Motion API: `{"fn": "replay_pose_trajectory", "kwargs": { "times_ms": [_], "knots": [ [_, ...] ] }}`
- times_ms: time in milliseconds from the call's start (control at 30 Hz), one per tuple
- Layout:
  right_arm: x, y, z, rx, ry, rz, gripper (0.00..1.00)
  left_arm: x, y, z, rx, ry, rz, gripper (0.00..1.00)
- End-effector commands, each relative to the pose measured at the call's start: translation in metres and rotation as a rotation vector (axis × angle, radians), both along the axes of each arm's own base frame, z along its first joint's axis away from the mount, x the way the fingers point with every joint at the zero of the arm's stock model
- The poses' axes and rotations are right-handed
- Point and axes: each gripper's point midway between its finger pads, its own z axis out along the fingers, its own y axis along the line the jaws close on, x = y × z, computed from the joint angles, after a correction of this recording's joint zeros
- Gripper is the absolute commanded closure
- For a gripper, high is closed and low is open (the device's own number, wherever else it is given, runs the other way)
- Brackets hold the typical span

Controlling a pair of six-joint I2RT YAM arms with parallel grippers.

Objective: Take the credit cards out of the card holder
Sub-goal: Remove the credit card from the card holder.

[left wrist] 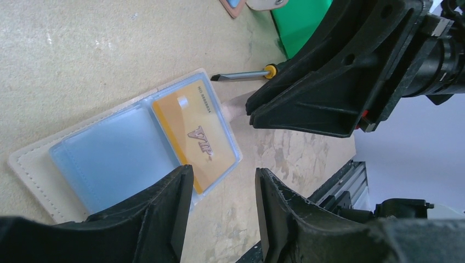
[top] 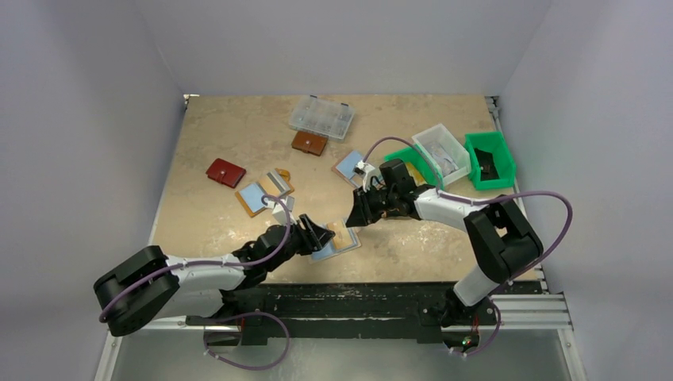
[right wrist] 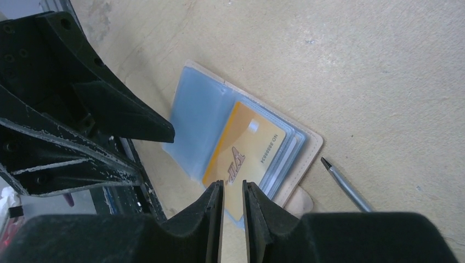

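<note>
Card holder (top: 336, 238): lies open and flat on the tabletop (top: 238, 127), between the two hands, just ahead of both sets of fingertips.
Inside: pale blue sleeves; a gold card (right wrist: 247, 150) sits in the sleeve nearer the right hand, its near edge hidden under that hand's fingers.
Snap tab (right wrist: 299, 201): sticks out beside the right hand, partly covered.
Left hand (left wrist: 222, 175): fingers spread, hovering over the holder's edge and touching nothing that shows.
Right hand (right wrist: 233, 189): fingers pressed almost together with a thin slit between them; I cannot tell whether they pinch the card.
Screwdriver (left wrist: 241, 75): just beyond the holder, its handle hidden behind the right hand and cut off in the right wrist view.
</note>
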Motion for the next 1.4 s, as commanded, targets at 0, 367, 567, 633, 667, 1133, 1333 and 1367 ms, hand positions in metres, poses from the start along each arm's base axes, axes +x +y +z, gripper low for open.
{"fn": "replay_pose_trajectory", "kwargs": {
  "times_ms": [0, 367, 567, 633, 667, 1133, 1333, 1367],
  "knots": [
    [0.011, 0.009, 0.009, 0.012, -0.027, -0.009, 0.73, 0.005, -0.009, 0.019, -0.091, -0.035, -0.001, 0.52],
    [0.009, 0.011, -0.005, -0.004, 0.028, -0.012, 0.72, 0.010, -0.009, 0.005, -0.083, 0.005, 0.015, 0.51],
    [0.007, 0.014, -0.011, -0.004, 0.059, -0.005, 0.73, 0.011, -0.014, 0.003, -0.091, 0.011, 0.002, 0.51],
    [0.003, 0.013, -0.014, -0.015, 0.087, -0.002, 0.74, 0.011, -0.015, 0.003, -0.095, 0.012, -0.001, 0.52],
    [0.003, 0.012, -0.015, -0.016, 0.092, -0.001, 0.74, 0.011, -0.016, 0.003, -0.095, 0.013, -0.003, 0.52],
    [-0.001, 0.016, -0.019, -0.004, 0.142, 0.014, 0.87, 0.015, -0.014, -0.022, -0.057, 0.079, 0.008, 0.56],
    [-0.001, 0.015, -0.025, -0.026, 0.160, 0.004, 0.94, 0.016, -0.013, -0.029, -0.049, 0.101, 0.009, 0.58],
    [-0.001, 0.015, -0.027, -0.030, 0.167, 0.004, 0.94, 0.016, -0.012, -0.030, -0.049, 0.105, 0.011, 0.59]
  ]
}}
